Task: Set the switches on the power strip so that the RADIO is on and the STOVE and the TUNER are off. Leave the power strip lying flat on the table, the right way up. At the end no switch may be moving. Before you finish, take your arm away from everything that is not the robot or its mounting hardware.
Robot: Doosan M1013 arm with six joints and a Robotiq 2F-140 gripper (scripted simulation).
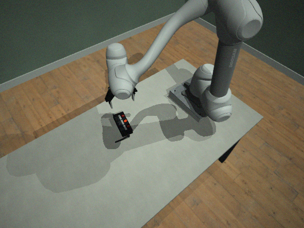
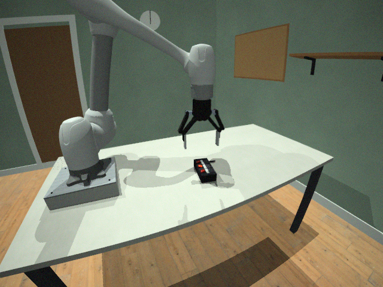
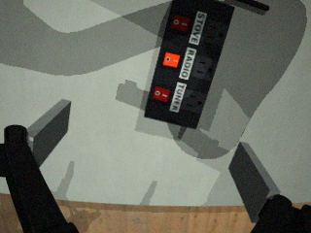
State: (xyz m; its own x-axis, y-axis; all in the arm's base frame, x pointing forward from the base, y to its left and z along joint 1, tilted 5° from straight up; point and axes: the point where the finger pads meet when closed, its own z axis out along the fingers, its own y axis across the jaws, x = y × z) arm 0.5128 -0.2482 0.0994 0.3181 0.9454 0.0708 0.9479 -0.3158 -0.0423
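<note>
Table (image 2: 278, 160), power strip (image 3: 189, 58), cord cropped

White rounded arm (image 2: 102, 70), black tool (image 2: 201, 136), "DOOSAN" lettering.
</note>
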